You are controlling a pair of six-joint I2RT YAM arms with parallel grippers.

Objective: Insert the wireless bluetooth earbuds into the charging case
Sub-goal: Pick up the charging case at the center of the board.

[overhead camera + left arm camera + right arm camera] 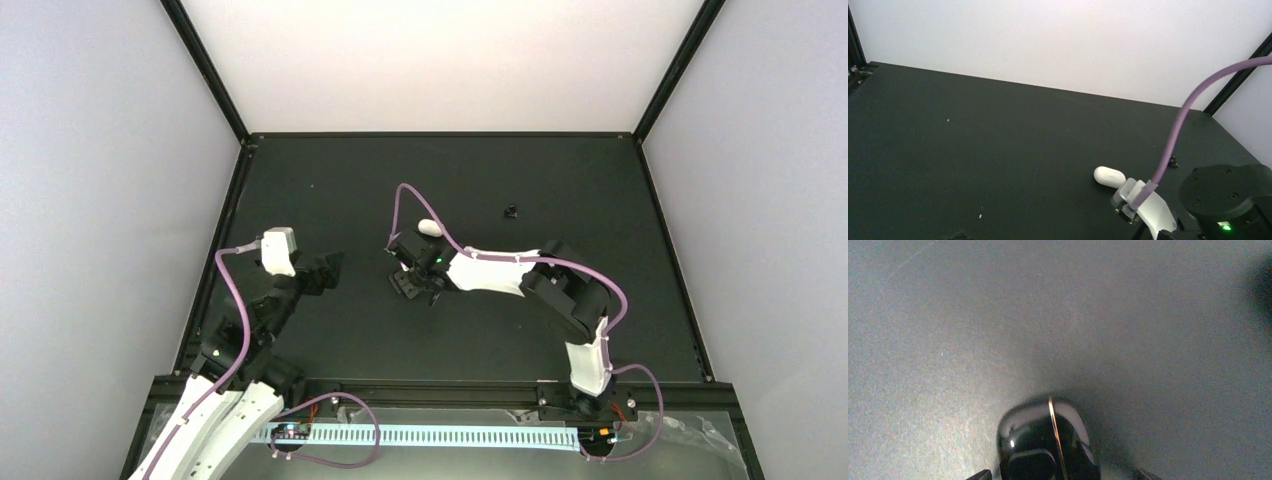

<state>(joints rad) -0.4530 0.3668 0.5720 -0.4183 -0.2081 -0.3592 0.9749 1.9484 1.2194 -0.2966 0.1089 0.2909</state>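
Observation:
The white oval charging case (pixel 429 227) lies on the black table, lid down, no dark interior showing; it also shows in the left wrist view (pixel 1109 176). No white earbuds are in view. My right gripper (pixel 408 284) points down at the table just in front of the case. In the right wrist view its jaws (pixel 1060 475) stand apart around a small glossy black squarish object (pixel 1038 440) with a thin gold line. My left gripper (pixel 328 270) hangs empty to the left, well apart from the case.
A small black bit (pixel 511 211) lies behind and right of the case, also in the left wrist view (pixel 1173 161). The right arm's purple cable (pixel 405 200) loops over the case. Black frame rails (pixel 240 190) edge the table.

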